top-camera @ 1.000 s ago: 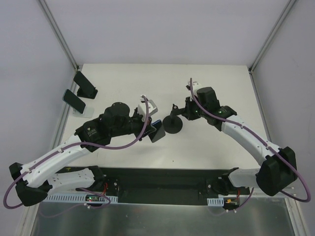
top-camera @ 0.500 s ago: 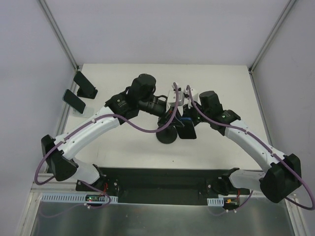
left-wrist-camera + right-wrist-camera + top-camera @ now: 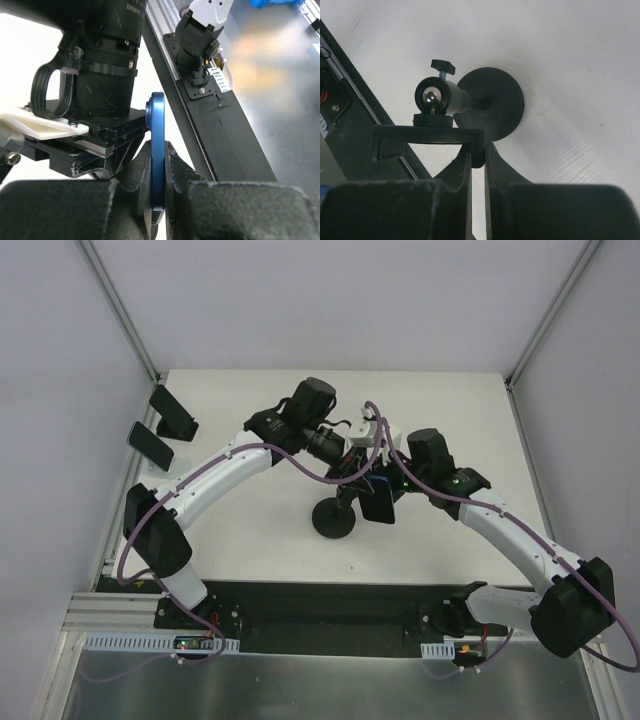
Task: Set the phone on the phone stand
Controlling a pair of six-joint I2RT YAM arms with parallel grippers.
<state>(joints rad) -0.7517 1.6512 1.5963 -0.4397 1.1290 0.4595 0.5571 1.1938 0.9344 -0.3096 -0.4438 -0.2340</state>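
Note:
The phone, blue-edged, is pinched edge-on between my left gripper's pads. In the top view it is a dark slab under the left gripper, at the table's middle. The black phone stand has a round base, a ball joint and a clamp bracket. My right gripper is shut on the end of that bracket. In the top view the stand's base sits just left of the phone, and the right gripper meets the left one above it.
Two other dark phones on stands are at the table's far left edge. The black rail runs along the near edge. The two arms cross closely over the middle of the table.
My left arm has swung from the left-centre across to the right gripper, carrying the phone. The stand's base has shifted a little left and nearer while the right gripper holds its bracket.

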